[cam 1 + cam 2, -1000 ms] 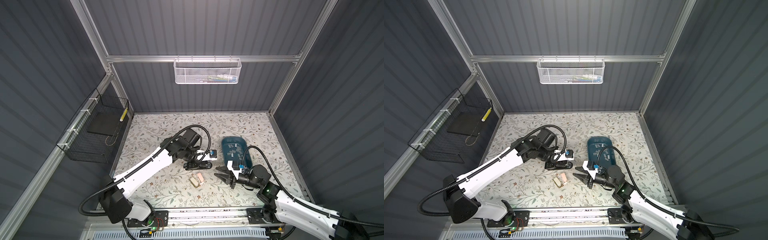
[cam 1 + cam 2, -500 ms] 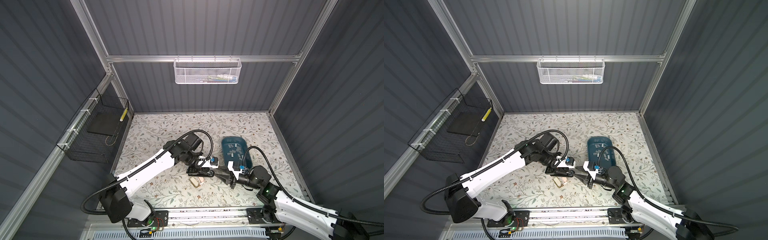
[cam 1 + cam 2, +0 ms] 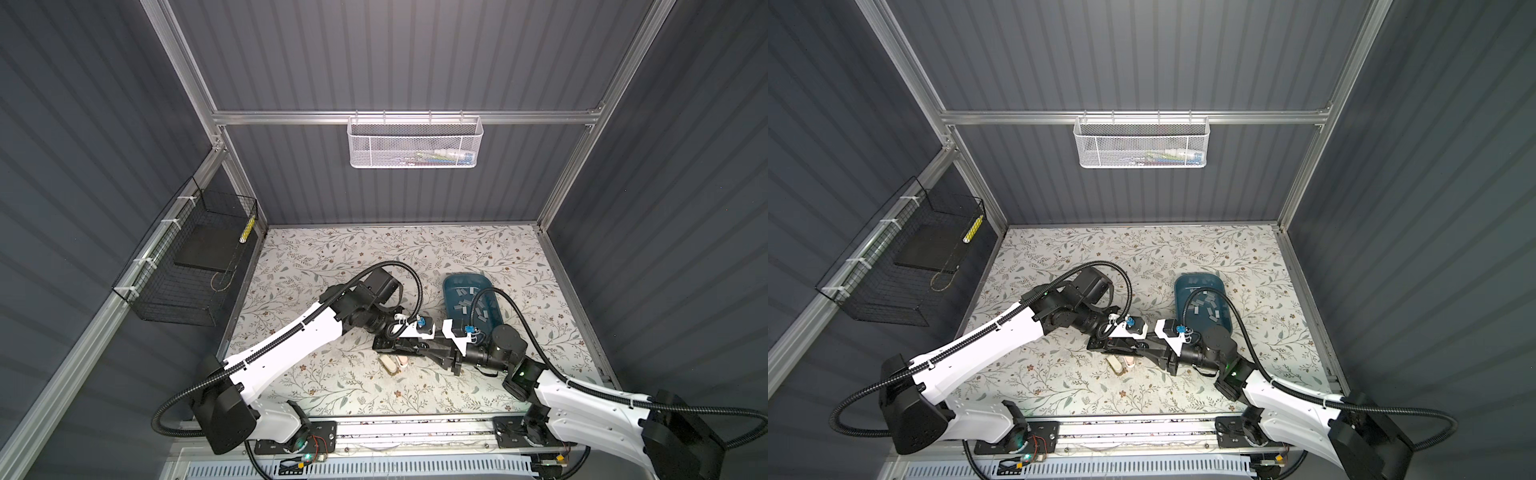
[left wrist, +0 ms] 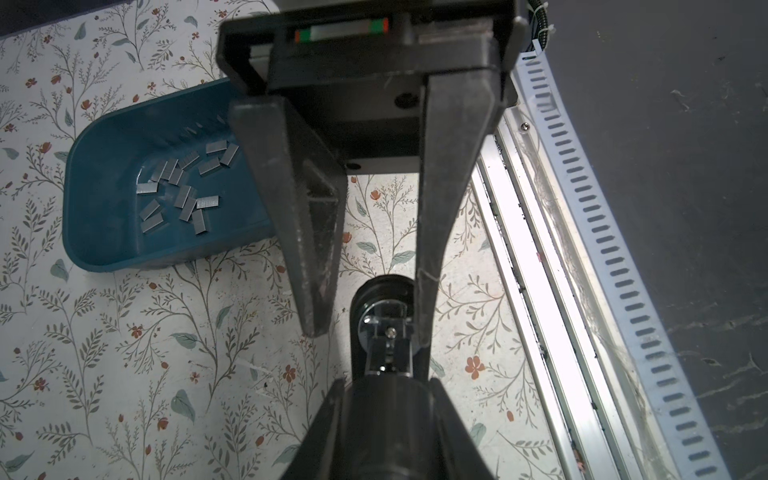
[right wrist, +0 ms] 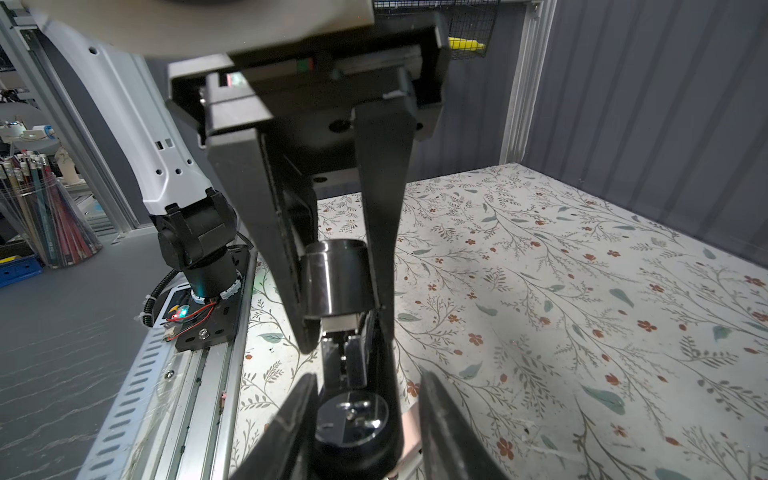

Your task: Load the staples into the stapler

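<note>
A black stapler (image 3: 417, 348) hangs level well above the floral table, between the two arms. My left gripper (image 4: 386, 386) is shut on its rear body. My right gripper (image 5: 368, 386) is open, and its fingers (image 4: 309, 257) straddle the stapler's round front end (image 4: 384, 328); one finger lies against it and a gap shows beside the other. In both top views the two grippers meet tip to tip over the table's front middle. The staples (image 4: 183, 187) are several short grey strips lying loose in the blue tray (image 3: 451, 286), behind the right wrist.
A small pink and beige object (image 3: 392, 365) lies on the table right under the held stapler. A white mesh basket (image 3: 415, 143) hangs on the back wall and a black wire basket (image 3: 187, 266) on the left wall. The metal rail (image 4: 552, 291) runs along the front edge.
My left gripper has carried the stapler a little toward the front to meet the right gripper. The right gripper's jaws have widened and now stand around the stapler's front end.
</note>
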